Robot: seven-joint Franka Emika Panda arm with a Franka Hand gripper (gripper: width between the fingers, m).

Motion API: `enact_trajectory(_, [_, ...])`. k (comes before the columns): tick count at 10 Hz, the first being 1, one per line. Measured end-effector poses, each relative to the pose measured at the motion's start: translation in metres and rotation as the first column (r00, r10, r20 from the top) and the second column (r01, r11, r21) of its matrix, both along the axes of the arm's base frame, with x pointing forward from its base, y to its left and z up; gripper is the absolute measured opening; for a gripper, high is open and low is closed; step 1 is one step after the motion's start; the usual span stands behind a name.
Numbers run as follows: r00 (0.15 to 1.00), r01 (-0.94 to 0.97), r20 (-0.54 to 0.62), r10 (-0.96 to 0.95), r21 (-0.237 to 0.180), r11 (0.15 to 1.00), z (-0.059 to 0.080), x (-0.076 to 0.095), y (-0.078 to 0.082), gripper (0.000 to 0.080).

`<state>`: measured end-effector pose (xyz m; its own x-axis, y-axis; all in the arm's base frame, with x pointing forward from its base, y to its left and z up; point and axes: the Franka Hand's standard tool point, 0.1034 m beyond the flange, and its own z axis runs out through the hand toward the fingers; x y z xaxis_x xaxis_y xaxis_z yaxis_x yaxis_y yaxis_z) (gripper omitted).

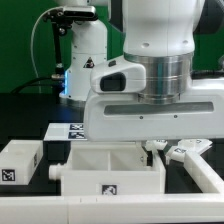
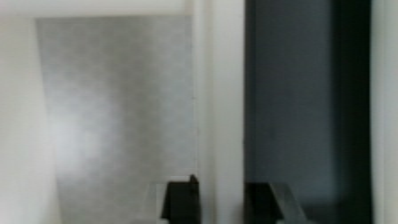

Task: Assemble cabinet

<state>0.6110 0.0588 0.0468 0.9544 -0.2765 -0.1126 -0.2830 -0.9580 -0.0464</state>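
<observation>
Arm: a large white robot arm [image 1: 160, 40] with a grey wrist ring fills the upper exterior view, and its top is cut off.
Tabletop: the black tabletop [image 1: 30, 200] carries everything.
Cabinet: the white hollow plastic cabinet [image 1: 100, 170] sits low in the middle of the exterior view with its open side up. Its near face bears a square black-and-white tag [image 1: 108, 188], a pattern with no letters.
Background: a white column machine [image 1: 85, 50] stands behind. Its dark triangular sticker [image 1: 88, 62] is unreadable.
Marker board: the flat white marker board [image 1: 62, 131] lies behind the cabinet, partly hidden.
Block: a small white tagged block [image 1: 20, 160] sits at the exterior view's left, apart from the cabinet.
Loose part: a white piece [image 1: 192, 153] lies at the exterior view's right, its shape hard to make out.
Jaws: clamped on a thin white wall at the cabinet's right-hand edge. In the blurred wrist view the dark fingertips [image 2: 180, 200] flank a pale strip.
Peg: a small round white peg [image 1: 55, 172] projects from the cabinet's left side.
</observation>
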Motion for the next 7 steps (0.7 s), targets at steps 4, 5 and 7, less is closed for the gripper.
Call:
enact_trajectory(4, [0.872, 0.489, -0.032, -0.488, 0.010, 0.872, 0.001, 0.006, 0.009, 0.0088])
enact_trajectory(5, [0.835, 0.550, -0.041, -0.549, 0.003, 0.835, 0.000, 0.005, 0.011, 0.0088])
enact_trajectory(7, [0.731, 0.681, -0.062, -0.680, -0.012, 0.732, -0.001, 0.005, 0.014, 0.0088])
